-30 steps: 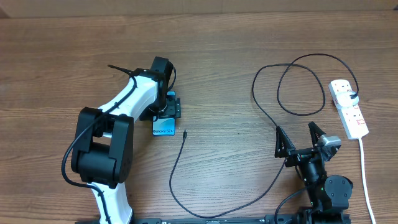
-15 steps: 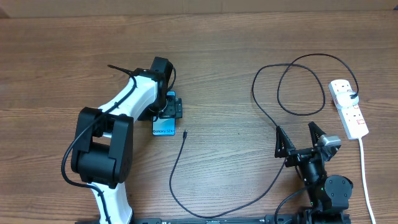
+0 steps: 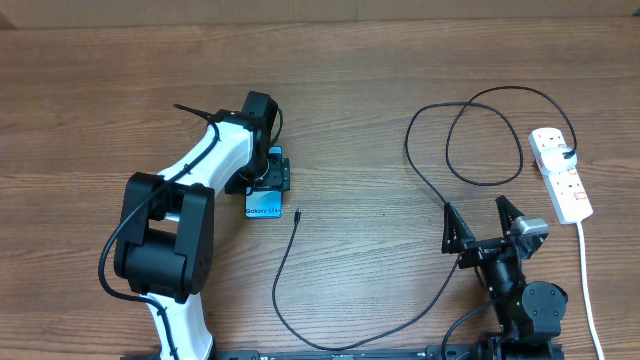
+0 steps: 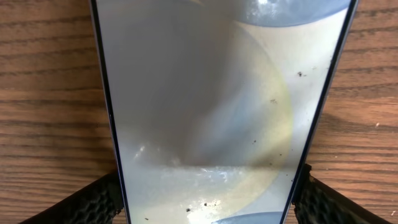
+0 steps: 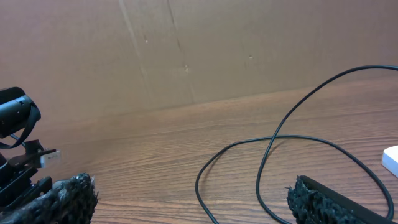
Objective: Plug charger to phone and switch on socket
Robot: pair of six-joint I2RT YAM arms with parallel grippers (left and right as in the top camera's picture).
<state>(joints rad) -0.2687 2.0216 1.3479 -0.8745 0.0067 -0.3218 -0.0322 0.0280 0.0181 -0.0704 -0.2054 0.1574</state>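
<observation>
The phone (image 3: 263, 206) lies flat on the wooden table, its light-blue screen up. My left gripper (image 3: 270, 176) is down over it. In the left wrist view its two fingers (image 4: 208, 199) press against the long edges of the phone (image 4: 205, 93). The charger (image 3: 443, 202) loops from the socket across the table, and its plug tip (image 3: 298, 213) lies just right of the phone, apart from it. The socket (image 3: 560, 176) is a white strip at the far right with a white plug in it. My right gripper (image 3: 482, 228) is open and empty, and the cable (image 5: 273, 140) lies ahead of its fingers (image 5: 193, 202).
The strip's white cord (image 3: 586, 285) runs toward the front edge at the right. A brown cardboard wall (image 5: 186, 50) stands along the table's far side. A corner of the white strip (image 5: 392, 160) shows at the right edge of the right wrist view.
</observation>
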